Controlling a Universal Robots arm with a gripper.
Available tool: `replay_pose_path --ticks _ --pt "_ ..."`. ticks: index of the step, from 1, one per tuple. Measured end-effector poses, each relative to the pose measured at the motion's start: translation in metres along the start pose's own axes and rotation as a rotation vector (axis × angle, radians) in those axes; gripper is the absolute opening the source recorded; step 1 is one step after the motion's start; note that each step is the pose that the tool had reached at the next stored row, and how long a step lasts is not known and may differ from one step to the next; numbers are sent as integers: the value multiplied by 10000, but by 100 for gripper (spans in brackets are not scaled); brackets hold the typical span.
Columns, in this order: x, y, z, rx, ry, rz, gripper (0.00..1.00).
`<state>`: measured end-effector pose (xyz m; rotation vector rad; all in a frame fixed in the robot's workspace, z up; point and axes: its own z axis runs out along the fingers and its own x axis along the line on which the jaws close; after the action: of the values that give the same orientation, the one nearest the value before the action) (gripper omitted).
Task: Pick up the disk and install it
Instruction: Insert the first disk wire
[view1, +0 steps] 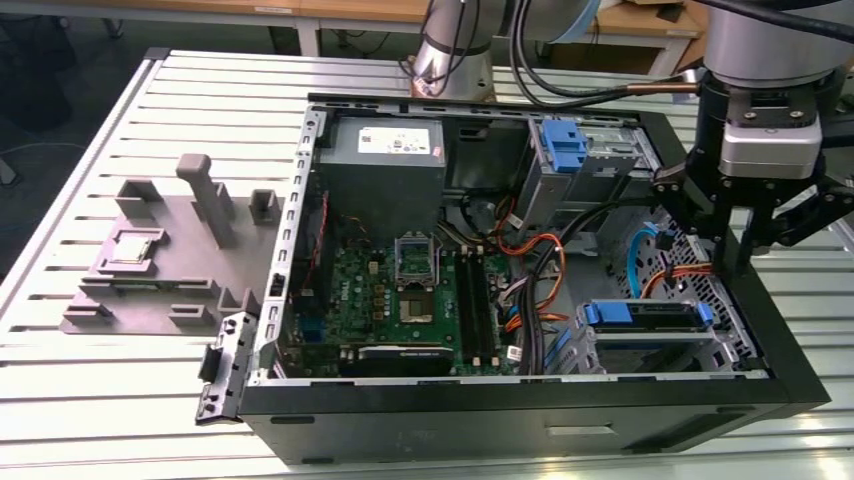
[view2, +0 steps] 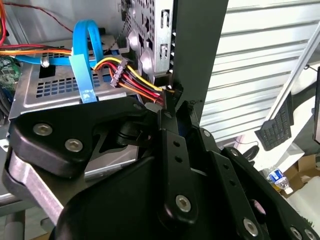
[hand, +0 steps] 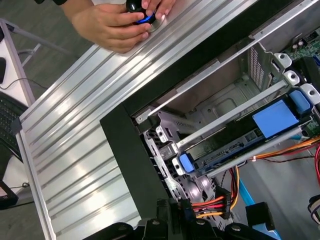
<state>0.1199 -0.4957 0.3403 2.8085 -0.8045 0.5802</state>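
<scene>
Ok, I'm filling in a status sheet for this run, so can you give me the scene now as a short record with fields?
robot hand: above the computer case's wall, exterior view's right, apart from the disk
disk: lying in the drive cage, blue rails at its ends
person's hands: over the slatted table, around a small dark object
grey fixture: on the table, beside the case

Cables (view1: 534, 290) across bay beside disk (view1: 647, 314)
</scene>
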Motion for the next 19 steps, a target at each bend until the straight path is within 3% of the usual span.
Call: replay_pose_path --ticks 3,6,10,15,19 --pt "-4 0 8 190 -120 81 25" --pt "-7 -1 13 261 -155 99 25" --pt "-4 5 14 375 -52 -4 25" --pt "-17 18 6 534 128 -88 25" --pt "-39 54 -3 583 191 -111 25"
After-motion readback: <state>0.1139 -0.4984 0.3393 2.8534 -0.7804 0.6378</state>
